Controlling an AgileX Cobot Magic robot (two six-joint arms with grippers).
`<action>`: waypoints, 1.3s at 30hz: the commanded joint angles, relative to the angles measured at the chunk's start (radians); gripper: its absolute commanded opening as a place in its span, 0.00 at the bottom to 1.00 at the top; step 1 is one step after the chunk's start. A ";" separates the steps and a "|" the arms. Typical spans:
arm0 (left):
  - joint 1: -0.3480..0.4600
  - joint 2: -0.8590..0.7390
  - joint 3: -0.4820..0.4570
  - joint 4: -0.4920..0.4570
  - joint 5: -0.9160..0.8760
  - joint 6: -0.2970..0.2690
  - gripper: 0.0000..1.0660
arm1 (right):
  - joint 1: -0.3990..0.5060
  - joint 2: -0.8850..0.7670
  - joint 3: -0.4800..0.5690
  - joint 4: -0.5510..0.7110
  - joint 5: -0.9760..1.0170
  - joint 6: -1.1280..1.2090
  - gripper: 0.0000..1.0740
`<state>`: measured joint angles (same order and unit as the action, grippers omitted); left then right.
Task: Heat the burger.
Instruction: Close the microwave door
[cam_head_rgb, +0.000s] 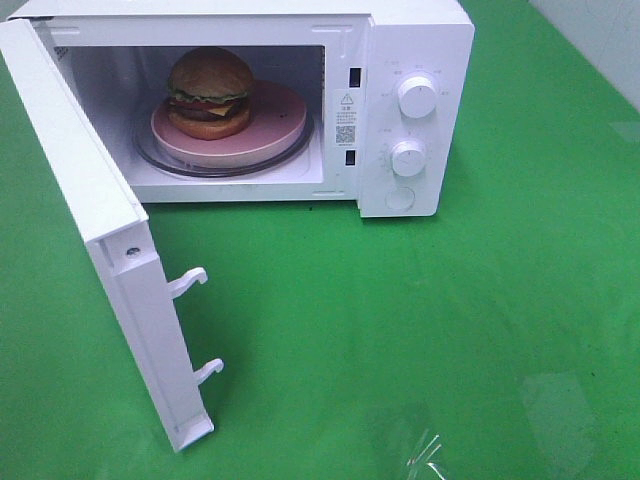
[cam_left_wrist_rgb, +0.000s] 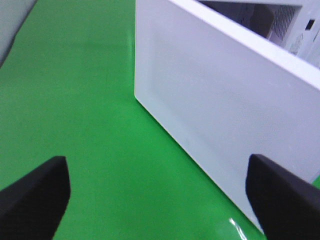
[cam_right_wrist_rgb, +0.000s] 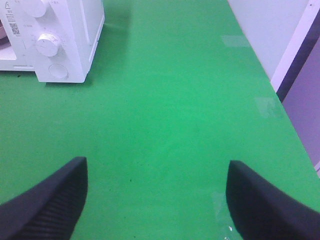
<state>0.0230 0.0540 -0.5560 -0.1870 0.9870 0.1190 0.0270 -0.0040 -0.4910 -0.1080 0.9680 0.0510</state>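
the burger (cam_head_rgb: 208, 93) is seen in the upper left of the high view. it is set on a pink plate (cam_head_rgb: 280, 128) that rests on the glass turntable (cam_head_rgb: 230, 168) inside the microwave (cam_head_rgb: 420, 35). it sits toward the left of the plate rather than dead centre, yet well within the cavity, so the door can likely be shut without touching it. the door (cam_head_rgb: 110, 260) is swung fully outward along the left edge of the frame, with its two latch hooks (cam_head_rgb: 192, 282) pointing into the open. heating is judged not yet begun, since the cavity is exposed. closing the door is judged to be the step in hand, and the two knobs (cam_head_rgb: 416, 96) at the upper right are to be turned afterwards.

the left end effector (cam_left_wrist_rgb: 157, 200) is held wide with nothing between its fingers. it is aimed at the door's white outer face, a pose that suits a push on that panel. the right end effector (cam_right_wrist_rgb: 160, 200) is likewise spread wide and empty above the green counter (cam_right_wrist_rgb: 165, 100). the control panel is in its view, and it is presumably kept clear until the dials are needed.
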 joint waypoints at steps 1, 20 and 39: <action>-0.005 0.028 -0.008 0.006 -0.090 -0.004 0.65 | -0.004 -0.027 0.001 0.002 -0.009 -0.006 0.71; -0.005 0.449 0.100 0.099 -0.737 -0.003 0.00 | -0.004 -0.027 0.001 0.002 -0.009 -0.006 0.71; -0.005 0.766 0.322 0.159 -1.436 -0.091 0.00 | -0.004 -0.027 0.001 0.002 -0.009 -0.006 0.71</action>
<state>0.0230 0.8120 -0.2380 -0.0400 -0.4130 0.0440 0.0270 -0.0040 -0.4910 -0.1080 0.9680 0.0510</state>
